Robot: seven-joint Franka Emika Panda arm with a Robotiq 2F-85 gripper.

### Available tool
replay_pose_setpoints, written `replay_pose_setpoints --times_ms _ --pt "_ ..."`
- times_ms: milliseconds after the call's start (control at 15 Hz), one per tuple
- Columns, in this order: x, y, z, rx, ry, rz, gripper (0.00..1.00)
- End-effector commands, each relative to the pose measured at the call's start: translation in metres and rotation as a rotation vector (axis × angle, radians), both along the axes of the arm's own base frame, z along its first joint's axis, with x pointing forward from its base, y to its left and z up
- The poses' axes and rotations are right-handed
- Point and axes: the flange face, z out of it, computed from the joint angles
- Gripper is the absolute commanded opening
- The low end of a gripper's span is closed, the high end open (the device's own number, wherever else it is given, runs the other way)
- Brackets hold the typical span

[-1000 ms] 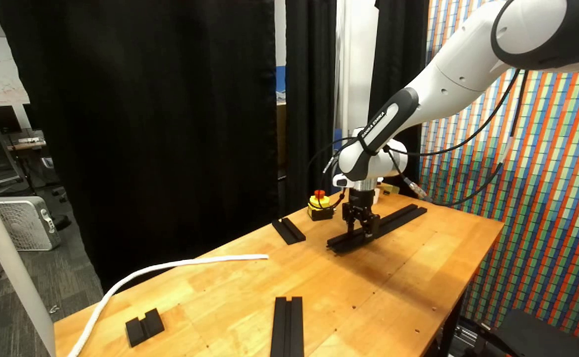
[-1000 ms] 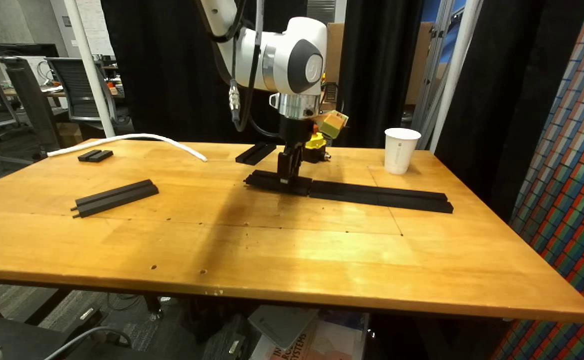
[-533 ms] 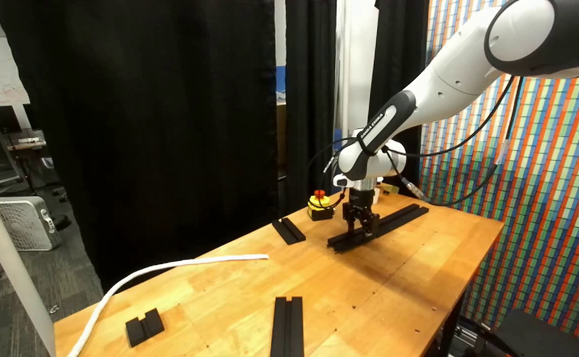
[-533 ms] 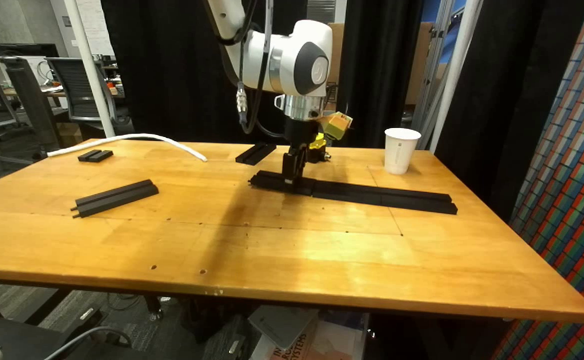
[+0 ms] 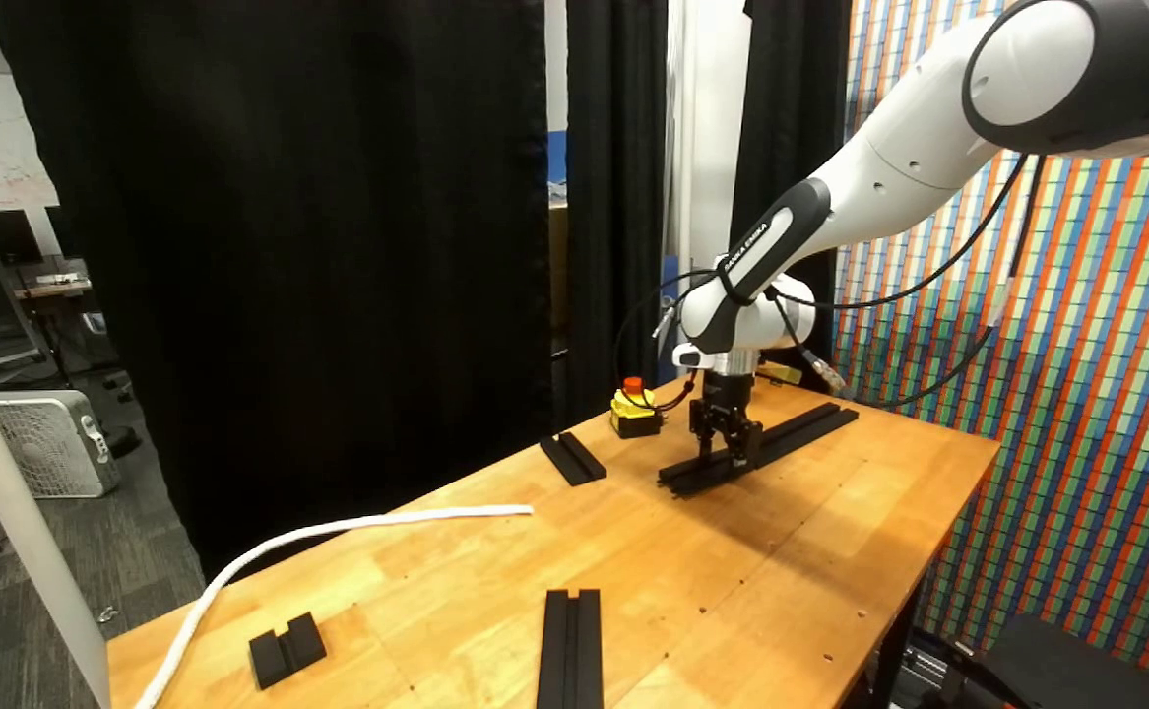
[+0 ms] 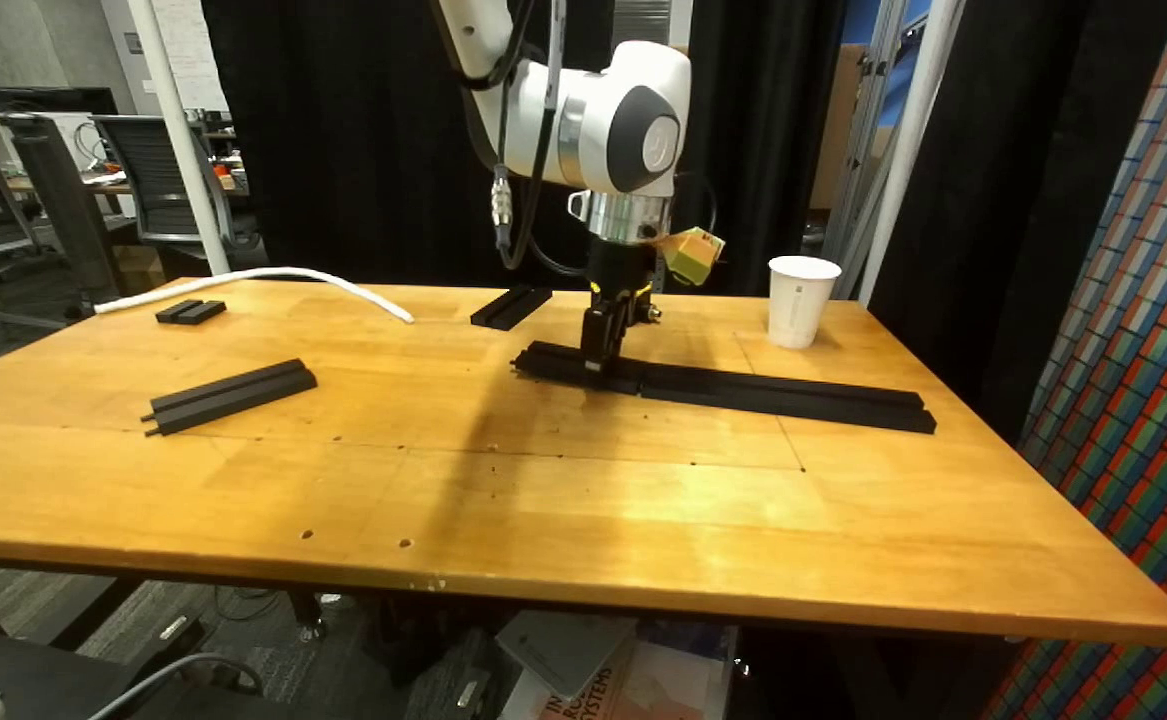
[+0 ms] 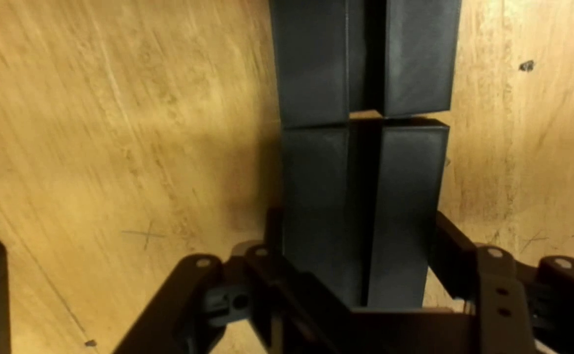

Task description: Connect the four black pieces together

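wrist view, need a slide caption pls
Gripper clasping one black piece, end to end with another black piece, slight gap showing.

Black bars [image 6: 733,390] aligned, slightly gapped; other bar [image 6: 233,397] apart.

Over the last second the jaws travelled toward the white cup [image 6: 803,302], the black bar [image 6: 555,365] in their grip sliding with them along the tabletop [image 6: 643,520]. The black strip [image 6: 788,397] ahead of that bar shifted the same way: the end by the bar drew closer to the cup, the far end reached further past it. First half-second: slight. Second half: clearly larger. The arm's wrist [image 6: 633,125] followed toward the cup side; its shadow [image 6: 488,450] crept over likewise. Slide apparent in both exterior views.
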Motion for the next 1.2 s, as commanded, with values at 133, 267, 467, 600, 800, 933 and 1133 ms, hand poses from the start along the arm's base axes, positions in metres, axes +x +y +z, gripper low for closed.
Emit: replay_pose_setpoints --times_ms 133,267,467,600,800,933,1133 --pt "-0.006 -0.012 0.004 0.022 0.001 0.048 0.45" --pt "-0.009 -0.014 0.001 0.017 0.001 0.072 0.45" --pt "-0.014 -0.015 -0.001 0.014 0.006 0.108 0.45" --pt "-0.015 -0.016 -0.002 0.013 0.007 0.124 0.45" --pt "-0.017 -0.019 -0.003 0.011 0.009 0.135 0.45" --pt "-0.018 -0.021 -0.003 0.009 0.021 0.124 0.45" --pt "-0.019 -0.026 -0.003 0.010 0.023 0.115 0.45"
